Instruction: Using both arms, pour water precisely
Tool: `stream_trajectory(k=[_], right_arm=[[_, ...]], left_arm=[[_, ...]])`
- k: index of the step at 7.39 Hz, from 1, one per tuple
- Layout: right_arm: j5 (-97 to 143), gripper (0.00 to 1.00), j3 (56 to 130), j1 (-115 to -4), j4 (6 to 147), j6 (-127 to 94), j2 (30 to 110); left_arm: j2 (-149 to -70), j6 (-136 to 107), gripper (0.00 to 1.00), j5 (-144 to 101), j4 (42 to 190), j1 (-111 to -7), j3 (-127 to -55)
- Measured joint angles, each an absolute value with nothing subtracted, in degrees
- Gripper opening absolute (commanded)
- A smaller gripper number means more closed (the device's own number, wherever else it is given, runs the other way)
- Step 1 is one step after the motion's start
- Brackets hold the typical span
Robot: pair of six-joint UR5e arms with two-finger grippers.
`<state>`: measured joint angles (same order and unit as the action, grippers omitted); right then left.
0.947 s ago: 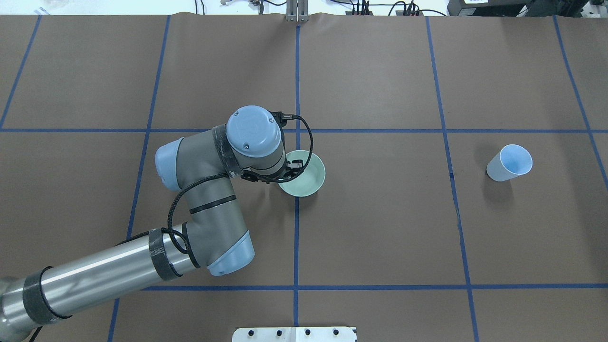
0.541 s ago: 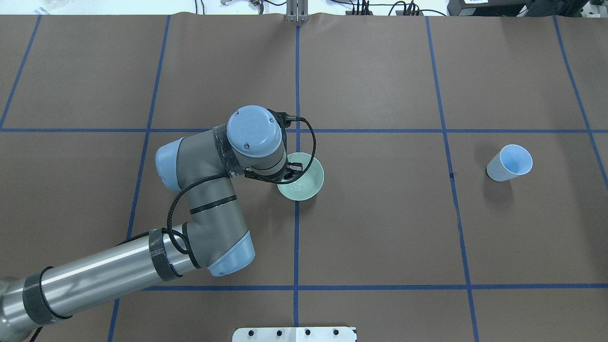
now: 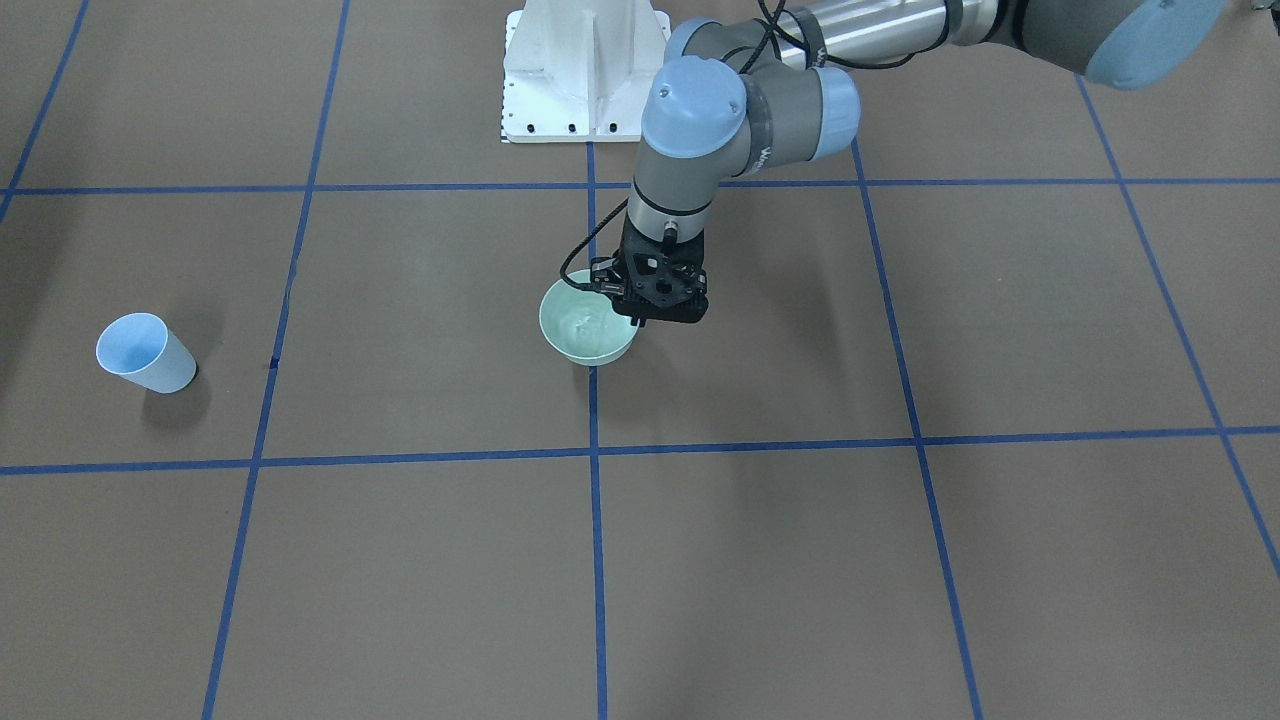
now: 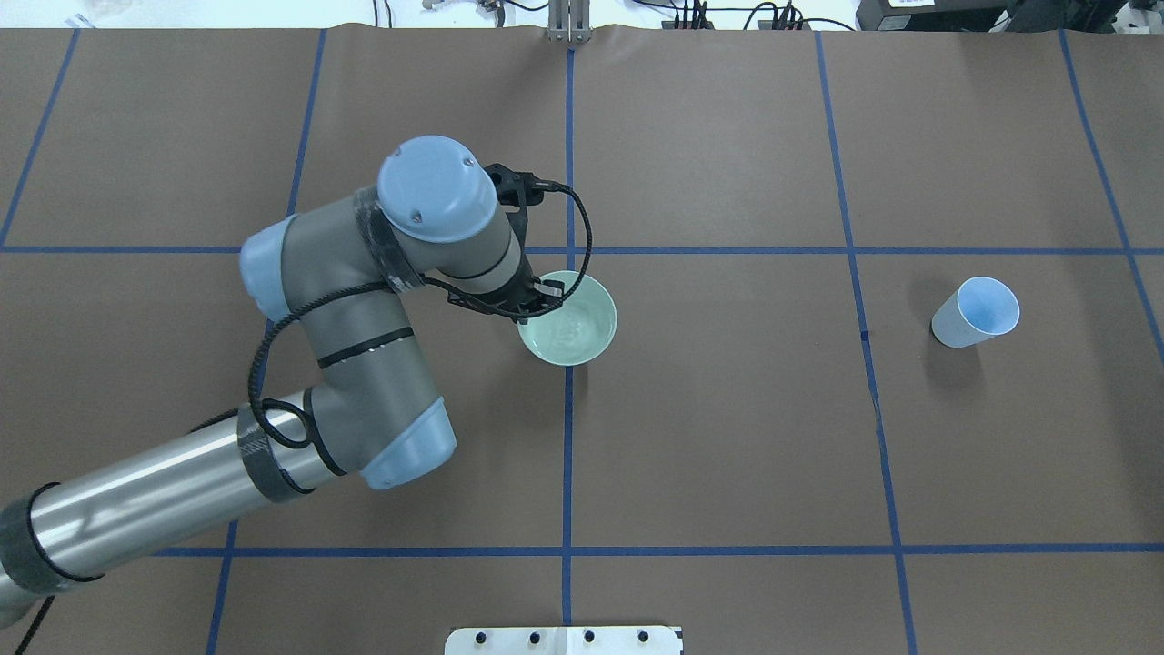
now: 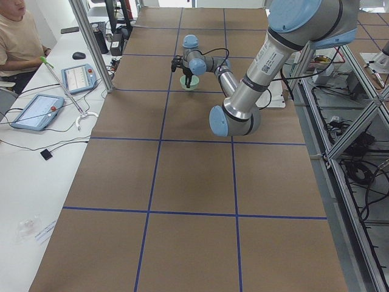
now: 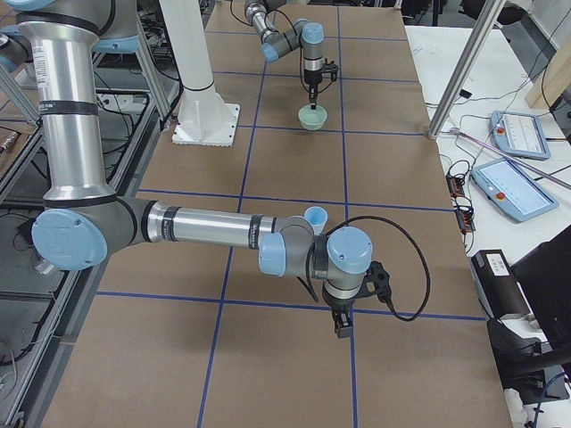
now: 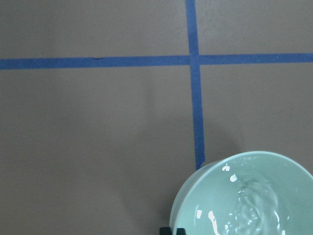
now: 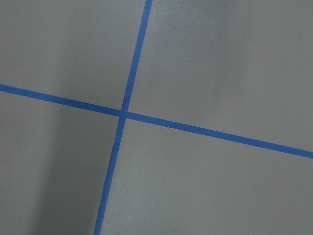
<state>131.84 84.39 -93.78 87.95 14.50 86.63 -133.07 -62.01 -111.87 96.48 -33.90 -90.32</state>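
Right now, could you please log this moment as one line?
left gripper: shut on green bowl rim | water in bowl | right gripper: open/shut unclear | blue cup: upright, ungripped

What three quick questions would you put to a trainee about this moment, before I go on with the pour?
1. True or false: the blue cup touches the pale green bowl.
2. What has the left gripper closed on? A) the cup's wall B) the bowl's rim C) nothing
3. Fill in: the bowl holds ____.

Key
1. False: the cup stands far off, on the robot's right side of the table.
2. B: the fingers sit at the rim on the bowl's side nearest the left arm.
3. Water: the left wrist view shows a rippled, glinting surface inside.
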Motion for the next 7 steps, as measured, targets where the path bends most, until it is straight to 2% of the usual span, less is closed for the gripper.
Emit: stream_trajectory(k=[4, 7], right_arm=[[131.9, 1.0, 84.6, -93.8, 87.9, 14.5, 87.1], [132.0, 1.0, 84.6, -93.8, 87.9, 14.5, 87.2]], left_arm=[[-117.6, -37.8, 0.0, -122.7, 97.1, -47.4, -96.1], [-107.7, -17.5, 0.0, -128.4, 97.4, -57.3, -96.2]])
